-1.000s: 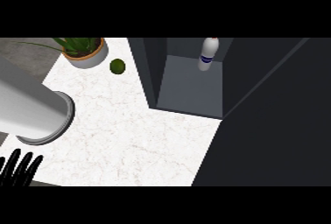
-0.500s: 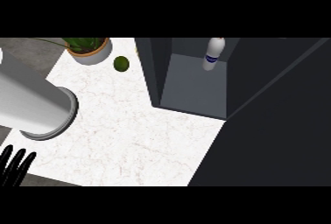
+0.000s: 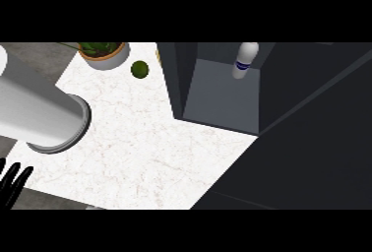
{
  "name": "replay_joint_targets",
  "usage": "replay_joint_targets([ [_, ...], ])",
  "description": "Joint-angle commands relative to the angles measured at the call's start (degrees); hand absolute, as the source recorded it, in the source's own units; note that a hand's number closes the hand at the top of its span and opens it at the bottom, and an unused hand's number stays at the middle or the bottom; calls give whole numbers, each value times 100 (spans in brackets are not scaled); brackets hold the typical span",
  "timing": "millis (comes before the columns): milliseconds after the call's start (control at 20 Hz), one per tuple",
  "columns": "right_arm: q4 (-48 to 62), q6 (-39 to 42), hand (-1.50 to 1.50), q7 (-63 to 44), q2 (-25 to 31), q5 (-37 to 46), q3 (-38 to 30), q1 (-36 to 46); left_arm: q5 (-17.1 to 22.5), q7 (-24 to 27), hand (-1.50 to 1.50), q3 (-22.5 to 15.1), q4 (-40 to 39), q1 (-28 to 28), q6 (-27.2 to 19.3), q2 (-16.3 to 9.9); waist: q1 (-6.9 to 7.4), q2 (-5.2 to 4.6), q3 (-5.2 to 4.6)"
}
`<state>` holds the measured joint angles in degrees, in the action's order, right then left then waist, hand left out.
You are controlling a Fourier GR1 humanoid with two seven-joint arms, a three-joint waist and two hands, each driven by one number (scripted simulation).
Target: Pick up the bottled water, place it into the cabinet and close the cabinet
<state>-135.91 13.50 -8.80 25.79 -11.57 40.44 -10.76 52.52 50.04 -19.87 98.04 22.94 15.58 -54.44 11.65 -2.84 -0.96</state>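
Head view looked steeply down on a white marbled counter. Only the left hand showed, at the lower left edge, its black fingers straight and pointing up, released and grasping nothing; it rested over the counter's near left corner. The right hand appeared nowhere in the view.

Far from that hand, up and to its right, the bottled water stood inside the dark cabinet, near the back of its grey floor and toward the right side wall. The bottle was white with a dark blue band round its lower part. The cabinet was not closed: its interior lay in plain sight, and a wide dark panel, which may have been its door though I could not tell for certain, filled the right side of the view.

Just above the hand and slightly to its right, a large grey cylinder with a darker rim slanted in from the left edge over the counter. Well beyond it, at the counter's far edge, sat a potted plant in a light grey pot with an orange-brown rim, and just right of the pot lay a small round green fruit, apart from both pot and cabinet.
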Motion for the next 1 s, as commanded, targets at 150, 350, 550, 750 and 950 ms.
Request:
replay_joint_targets([
  [150,1111,-354,150,-607,-1032,-1060,-311,873,67,35,-150,81,4,-72,176,-3,57,-75,37],
  [350,1905,-604,150,-718,-1366,-1163,-1036,1498,221,-7,-150,211,-19,99,280,-141,-53,50,58],
  [550,2885,-912,150,-789,-1623,-1123,-1888,2474,231,-6,-150,257,-82,111,353,-135,-131,85,61],
  [750,4081,-1436,150,-941,-2072,-823,-2304,3685,389,-38,-150,359,-150,213,445,-137,-330,139,74],
  [950,5463,-1386,150,-843,-2094,-732,-2812,4901,352,17,-150,389,-302,311,626,-89,-429,144,79],
])
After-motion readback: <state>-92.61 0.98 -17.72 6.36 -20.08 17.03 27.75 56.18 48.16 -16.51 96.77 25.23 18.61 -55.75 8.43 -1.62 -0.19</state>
